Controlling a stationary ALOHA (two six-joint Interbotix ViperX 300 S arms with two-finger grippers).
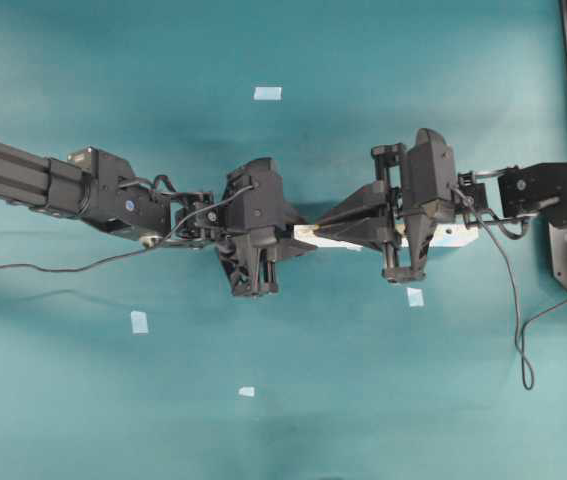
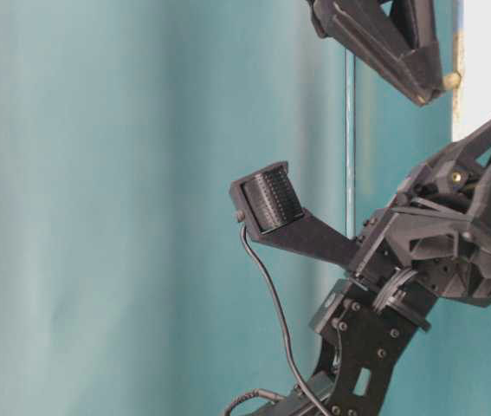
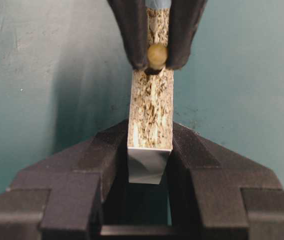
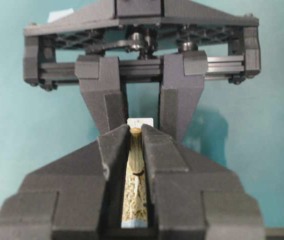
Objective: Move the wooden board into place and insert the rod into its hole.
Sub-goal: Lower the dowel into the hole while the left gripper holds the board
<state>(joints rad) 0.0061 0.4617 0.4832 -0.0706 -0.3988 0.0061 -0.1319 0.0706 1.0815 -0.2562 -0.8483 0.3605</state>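
our right gripper (image 3: 157, 60) pinches one tiny beige wooden rod (image 3: 157, 54) just over the long pale speckled chipboard board (image 3: 152, 107), so it lines up with a hole. our left gripper (image 3: 149, 165) clamps that single board's end, steadying it above the teal table (image 1: 113, 400).

A teal worktop (image 1: 83, 400) fills the overhead view, its surface matt and faintly mottled. Four small pale-blue tape squares lie flat on it, well apart from one another: one at twelve o'clock (image 1: 267, 93), one toward eight o'clock (image 1: 139, 321), one near six o'clock (image 1: 247, 391), and one just right of centre toward five o'clock (image 1: 415, 296). A thin black cable (image 1: 53, 266) trails across the worktop at nine o'clock.
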